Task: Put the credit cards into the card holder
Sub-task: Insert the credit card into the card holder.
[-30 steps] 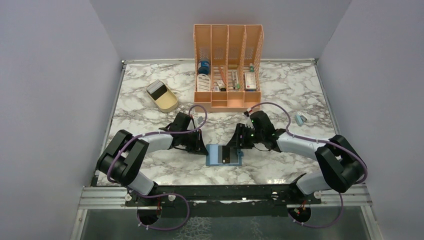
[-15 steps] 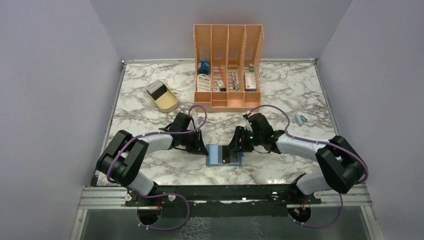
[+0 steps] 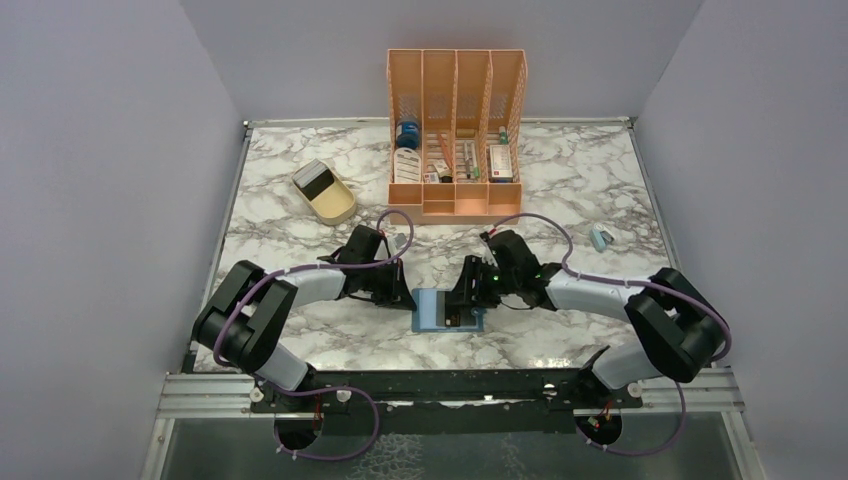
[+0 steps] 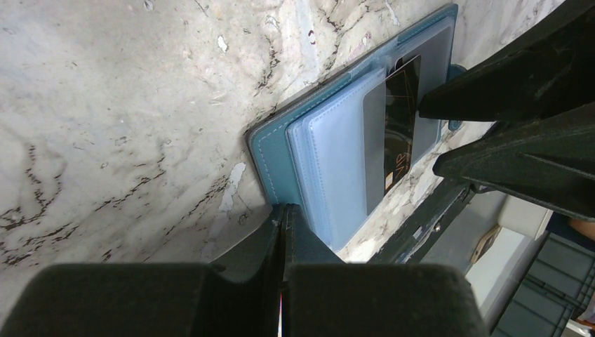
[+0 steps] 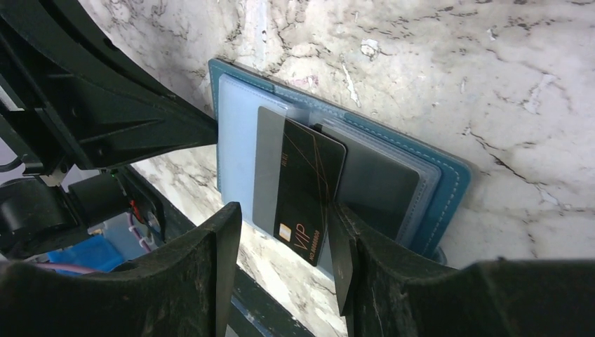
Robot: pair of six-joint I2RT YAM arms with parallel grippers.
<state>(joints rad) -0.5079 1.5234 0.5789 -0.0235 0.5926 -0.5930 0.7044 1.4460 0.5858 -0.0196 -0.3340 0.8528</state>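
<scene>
The teal card holder [image 3: 430,312] lies open and flat on the marble between both arms. A black VIP card [image 5: 305,189] and a grey card [image 5: 267,165] overlap on its clear pockets. My right gripper [image 5: 284,242] is open over them. The black card lies between its fingers, and its right finger [image 5: 344,253] is at the card's edge. My left gripper [image 4: 284,210] is shut, its tip resting on the holder's [image 4: 277,158] left edge. In the left wrist view the black card [image 4: 401,119] lies beside the right arm's fingers [image 4: 505,77].
An orange slotted organiser [image 3: 456,130] with small items stands at the back. A beige tray [image 3: 330,200] holding a dark flat thing sits at the back left. A small teal object [image 3: 600,238] lies at the right. The black base rail [image 3: 450,385] runs along the table's front edge.
My right gripper has shifted a little to the left, further over the card holder. The left arm has stayed in place on the holder's left edge.
</scene>
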